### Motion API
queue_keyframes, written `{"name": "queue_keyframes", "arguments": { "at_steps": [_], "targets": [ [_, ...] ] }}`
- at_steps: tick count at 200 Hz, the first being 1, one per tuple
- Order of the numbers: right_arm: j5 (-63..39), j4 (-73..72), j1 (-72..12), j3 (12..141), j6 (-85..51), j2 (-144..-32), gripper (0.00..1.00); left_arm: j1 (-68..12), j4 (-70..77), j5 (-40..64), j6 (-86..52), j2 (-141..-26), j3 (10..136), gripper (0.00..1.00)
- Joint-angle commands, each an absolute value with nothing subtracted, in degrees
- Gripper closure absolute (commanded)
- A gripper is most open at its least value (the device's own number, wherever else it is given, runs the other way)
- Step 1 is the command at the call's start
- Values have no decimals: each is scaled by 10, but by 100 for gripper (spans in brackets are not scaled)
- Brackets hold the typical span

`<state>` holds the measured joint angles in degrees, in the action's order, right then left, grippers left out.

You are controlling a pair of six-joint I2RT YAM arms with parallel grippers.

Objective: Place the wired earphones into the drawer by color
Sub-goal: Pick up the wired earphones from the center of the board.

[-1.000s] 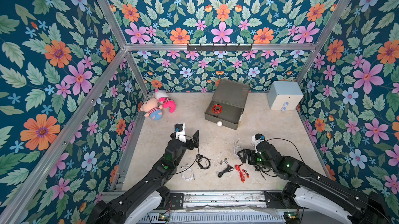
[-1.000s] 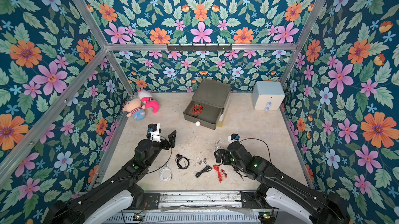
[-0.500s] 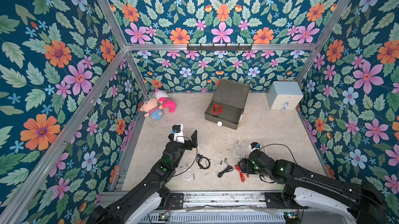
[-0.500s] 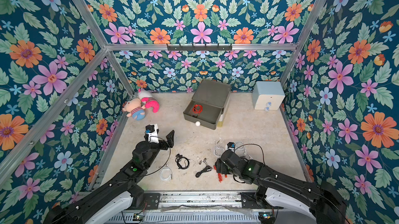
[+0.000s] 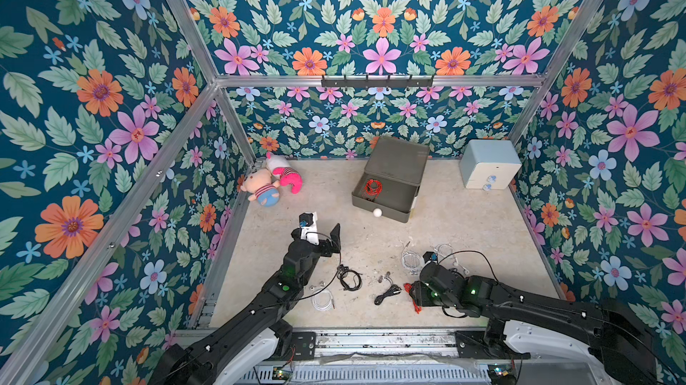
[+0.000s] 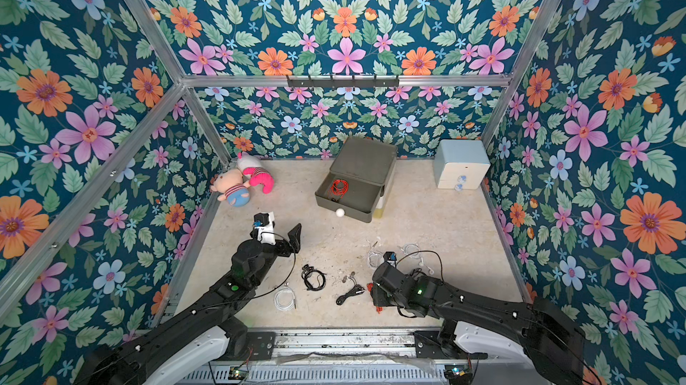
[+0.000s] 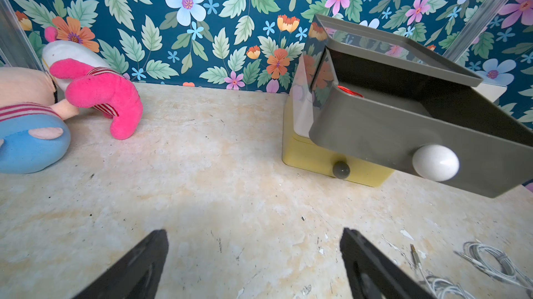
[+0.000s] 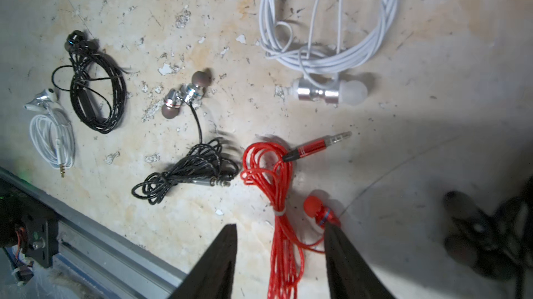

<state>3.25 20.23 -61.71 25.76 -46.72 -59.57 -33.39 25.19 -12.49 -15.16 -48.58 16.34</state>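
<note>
Red earphones [image 8: 277,173] lie on the table [image 8: 403,139], well apart from the drawer [image 5: 393,208], between the part-spread fingers of the right claw [image 8: 279,225]. The left claw [image 7: 253,230], spread wide and empty, hovers nearer the drawer.

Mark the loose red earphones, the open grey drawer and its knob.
loose red earphones [image 8: 278,196]: right wrist view, cable bundle.
grey drawer [image 7: 375,136]: left wrist view, front panel.
knob [image 7: 435,163]: left wrist view, centre.
</note>
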Motion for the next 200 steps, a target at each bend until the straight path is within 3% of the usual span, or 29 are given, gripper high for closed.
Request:
{"name": "queue_keyframes", "arguments": {
  "at_steps": [1, 25, 123, 200],
  "targets": [
    [43, 199, -619, 268, -452, -610, 49, -333, 251, -132, -153, -482, 165, 1],
    [31, 215, -626, 278, -458, -632, 56, -333, 250, -139, -151, -480, 162, 1],
    [84, 298, -690, 314, -515, -683, 57, -333, 250, -139, -153, -486, 161, 1],
    [71, 277, -691, 303, -513, -683, 81, -333, 249, -140, -151, -491, 163, 1]
  ]
}}
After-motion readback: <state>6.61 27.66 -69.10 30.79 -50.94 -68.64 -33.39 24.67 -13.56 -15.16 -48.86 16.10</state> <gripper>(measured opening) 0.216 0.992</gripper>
